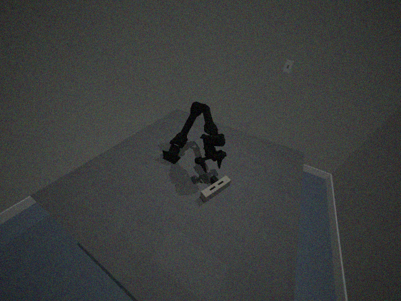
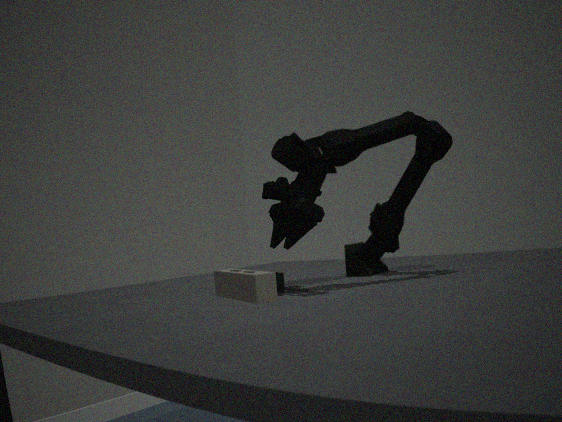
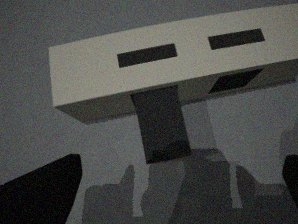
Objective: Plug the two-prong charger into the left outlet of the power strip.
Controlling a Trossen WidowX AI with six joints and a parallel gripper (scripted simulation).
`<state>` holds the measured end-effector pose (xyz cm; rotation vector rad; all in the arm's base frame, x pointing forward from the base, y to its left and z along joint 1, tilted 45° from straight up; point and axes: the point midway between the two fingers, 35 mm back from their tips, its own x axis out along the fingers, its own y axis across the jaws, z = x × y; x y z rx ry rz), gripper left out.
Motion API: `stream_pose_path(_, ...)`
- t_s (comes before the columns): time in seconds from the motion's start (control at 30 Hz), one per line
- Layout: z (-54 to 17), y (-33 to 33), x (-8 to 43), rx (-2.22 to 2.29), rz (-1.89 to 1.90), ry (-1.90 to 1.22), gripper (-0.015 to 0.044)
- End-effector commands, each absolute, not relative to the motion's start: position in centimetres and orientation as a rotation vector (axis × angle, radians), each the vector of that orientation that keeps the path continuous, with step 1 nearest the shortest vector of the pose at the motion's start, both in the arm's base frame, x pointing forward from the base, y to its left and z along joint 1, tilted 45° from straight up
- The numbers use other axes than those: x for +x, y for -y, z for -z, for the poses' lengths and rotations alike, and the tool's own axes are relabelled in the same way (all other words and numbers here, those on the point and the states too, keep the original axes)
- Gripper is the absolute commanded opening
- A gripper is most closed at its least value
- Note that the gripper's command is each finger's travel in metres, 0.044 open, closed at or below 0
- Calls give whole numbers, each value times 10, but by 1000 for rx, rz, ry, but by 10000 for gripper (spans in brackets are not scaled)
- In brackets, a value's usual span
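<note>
The pale power strip (image 1: pixel 207 193) (image 2: pixel 235 286) (image 3: pixel 90 75) lies on the table with two dark slots in its top. In the wrist view the left slot (image 3: pixel 147 55) and the right slot (image 3: pixel 236 39) both show uncovered. A dark block, seemingly the charger (image 1: pixel 214 179) (image 2: pixel 280 283) (image 3: pixel 162 125), is at the strip's arm-facing long side, by the left slot in the wrist view; whether they touch is unclear. Its prongs cannot be made out. My gripper (image 1: pixel 212 169) (image 2: pixel 280 247) (image 3: pixel 184 165) is open and empty, tilted above the charger.
The grey table (image 1: pixel 150 228) (image 2: pixel 400 340) bears the arm's base (image 1: pixel 171 157) (image 2: pixel 365 260) behind the strip. Shadows of the arm fall around the charger and make its outline hard to read. A small pale plate (image 1: pixel 288 66) is on the wall. The light is dim.
</note>
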<state>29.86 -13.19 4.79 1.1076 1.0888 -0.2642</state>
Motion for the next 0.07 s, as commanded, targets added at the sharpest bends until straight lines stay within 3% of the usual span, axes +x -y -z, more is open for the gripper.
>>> stream_pose_path(0.0,-48,133,299,1109,271,-1086,440)
stream_pose_path(0.03,-48,133,299,1109,271,-1086,440)
